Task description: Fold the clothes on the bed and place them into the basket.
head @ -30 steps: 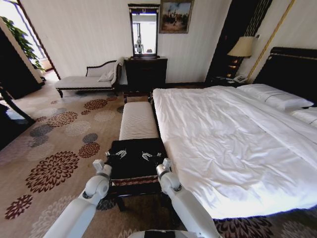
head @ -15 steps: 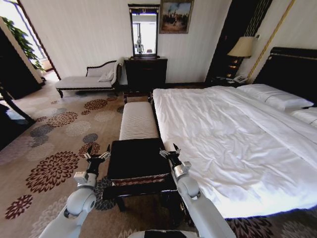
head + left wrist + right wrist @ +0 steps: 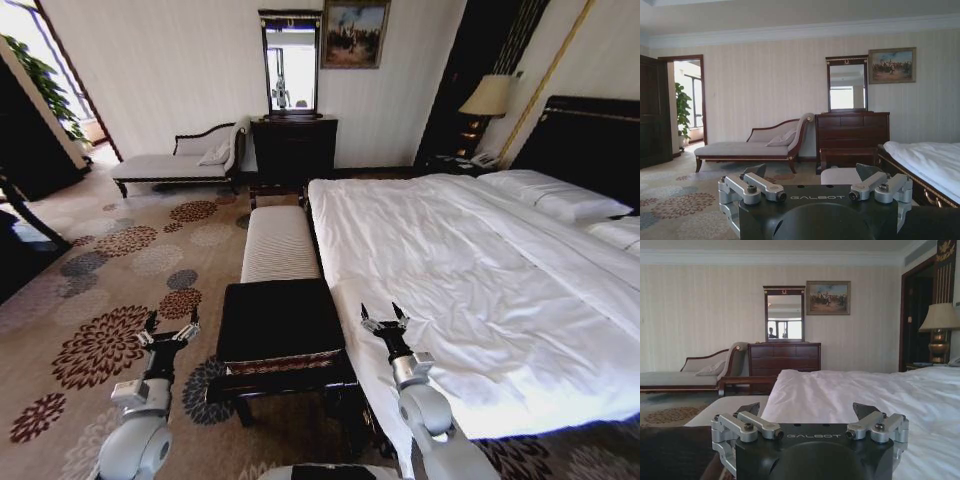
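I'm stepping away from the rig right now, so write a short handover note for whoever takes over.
Left tool: open, empty, over the carpet left of the basket.
Right tool: open, empty, at the bed's near edge, right of the basket.
Basket stands at the bed's foot corner; its contents are all dark, shirt not distinguishable.
No T-shirt lies on the bed.
Done or left: check the basket for the folded shirt.

My head camera sits high, tilts forward and down over bed [image 3: 470, 270] foot, basket [image 3: 278, 330] close below, far wall beyond. My left wrist camera rides low behind left claw [image 3: 812, 177], faces level toward far wall, beside bed [image 3: 925, 162] edge. My right wrist camera sits low behind right claw [image 3: 807, 415], skims over bed [image 3: 860, 390] top. I see dresser with mirror [image 3: 292, 110] and chaise [image 3: 180, 160] in all three.
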`<state>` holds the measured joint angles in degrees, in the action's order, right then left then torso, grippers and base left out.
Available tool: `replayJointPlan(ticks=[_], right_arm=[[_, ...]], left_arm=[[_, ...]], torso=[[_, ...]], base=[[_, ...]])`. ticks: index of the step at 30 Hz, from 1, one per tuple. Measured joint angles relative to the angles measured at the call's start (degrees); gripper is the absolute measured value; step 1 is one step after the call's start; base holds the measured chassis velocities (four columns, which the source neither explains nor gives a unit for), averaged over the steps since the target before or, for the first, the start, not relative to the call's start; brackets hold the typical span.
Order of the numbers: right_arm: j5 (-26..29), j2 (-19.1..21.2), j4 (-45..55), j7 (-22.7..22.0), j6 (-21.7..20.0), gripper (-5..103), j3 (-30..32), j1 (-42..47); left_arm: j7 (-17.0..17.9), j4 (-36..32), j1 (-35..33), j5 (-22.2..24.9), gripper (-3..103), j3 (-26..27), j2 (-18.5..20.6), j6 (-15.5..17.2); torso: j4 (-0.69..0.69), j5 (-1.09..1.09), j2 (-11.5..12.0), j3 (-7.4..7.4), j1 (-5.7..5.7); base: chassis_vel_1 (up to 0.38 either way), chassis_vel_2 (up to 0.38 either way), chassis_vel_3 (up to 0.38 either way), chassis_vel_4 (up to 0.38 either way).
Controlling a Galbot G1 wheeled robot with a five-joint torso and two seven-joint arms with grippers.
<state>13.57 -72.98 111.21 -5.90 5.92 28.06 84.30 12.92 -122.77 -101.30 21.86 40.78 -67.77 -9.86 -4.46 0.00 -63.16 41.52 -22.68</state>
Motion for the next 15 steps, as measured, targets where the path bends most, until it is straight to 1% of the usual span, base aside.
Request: replayJointPlan(ticks=[2, 7, 15], right_arm=[[-1.4, 0.4, -0.4, 0.2, 1.1, 100, 2.0, 0.7], [-1.6, 0.9, -0.1, 0.4, 1.7, 100, 3.9, 1.6], [-1.7, 0.9, -0.1, 0.3, 1.8, 100, 4.5, 1.8]], left_arm=[[-0.4, -0.4, -1.3, -0.3, 100, 0.1, -0.3, -0.4], [-1.0, -0.3, -1.9, -1.1, 100, 0.2, -0.3, -0.9], [-1.2, 0.2, -2.1, -2.2, 100, 0.4, -0.4, -1.1]], torso=[[-0.01, 0.01, 0.0, 0.0, -0.01], [-0.01, 0.01, 0.0, 0.0, -0.01], [-0.01, 0.0, 0.0, 0.01, -0.02]], base=[[0.0, 0.0, 0.0, 0.0], [0.0, 0.0, 0.0, 0.0], [0.0, 0.0, 0.0, 0.0]])
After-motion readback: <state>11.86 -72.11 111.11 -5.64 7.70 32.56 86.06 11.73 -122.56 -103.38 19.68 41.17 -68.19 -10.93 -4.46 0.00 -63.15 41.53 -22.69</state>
